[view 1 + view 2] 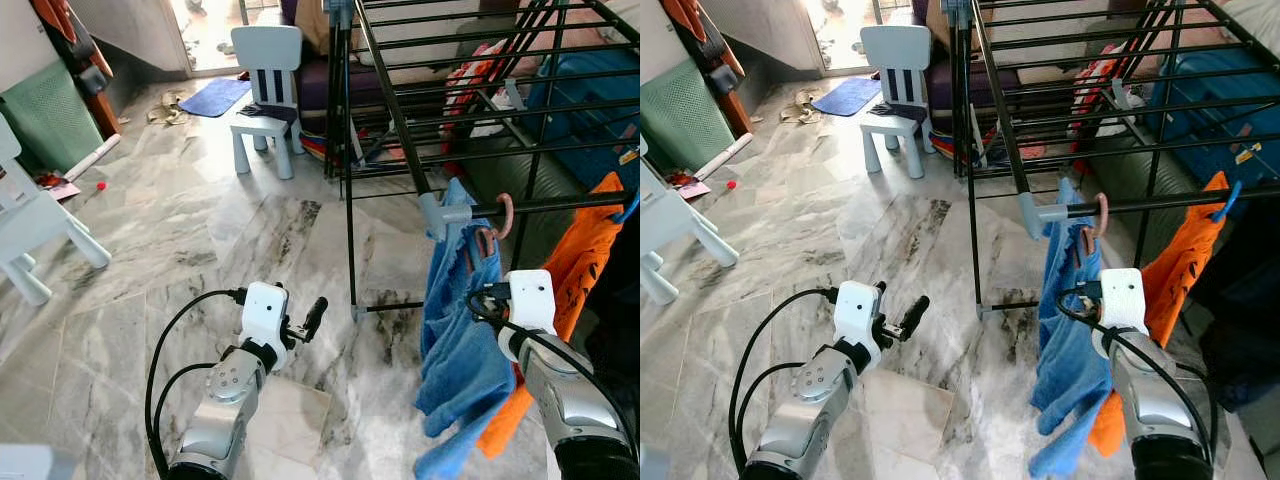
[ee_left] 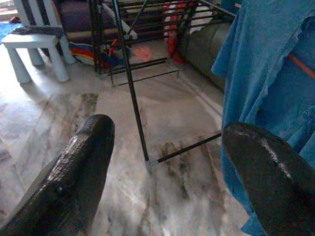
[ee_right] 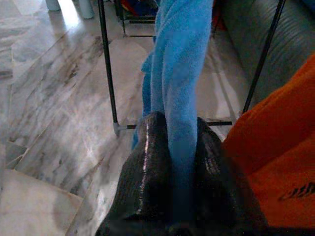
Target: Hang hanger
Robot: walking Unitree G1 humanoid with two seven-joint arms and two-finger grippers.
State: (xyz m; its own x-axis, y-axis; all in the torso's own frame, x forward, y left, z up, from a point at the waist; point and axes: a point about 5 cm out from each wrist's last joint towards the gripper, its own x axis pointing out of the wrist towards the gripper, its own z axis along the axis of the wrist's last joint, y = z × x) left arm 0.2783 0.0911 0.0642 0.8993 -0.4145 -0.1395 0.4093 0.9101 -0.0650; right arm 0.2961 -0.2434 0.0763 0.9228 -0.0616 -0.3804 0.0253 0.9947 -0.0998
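1. My right gripper (image 3: 172, 162) is pinched tight on the blue garment (image 1: 460, 350); the cloth runs up between my two black fingers (image 3: 147, 162) in the right wrist view.
2. From that grip the garment rises to its pink hanger (image 1: 503, 215), whose hook sits over the near black rail (image 1: 560, 205) of the drying rack (image 1: 400, 130), just right of the grey joint piece (image 1: 440, 212).
3. So the hanger lies above my right gripper and slightly farther off. The garment's long axis runs roughly vertical, hanging from the rail down past my fingers toward the marble floor (image 1: 250, 240).
4. I judge the hook is already on the rail or nearly seated. I cannot tell whether it bears the full weight.
5. An orange garment (image 1: 580, 270) hangs just right of the blue one, touching it low down.
6. My left gripper (image 1: 300, 325) hovers low over the floor, well left of the rack, fingers spread wide and empty.
7. The right arm is clearly nearer, so any release or settling falls to it.
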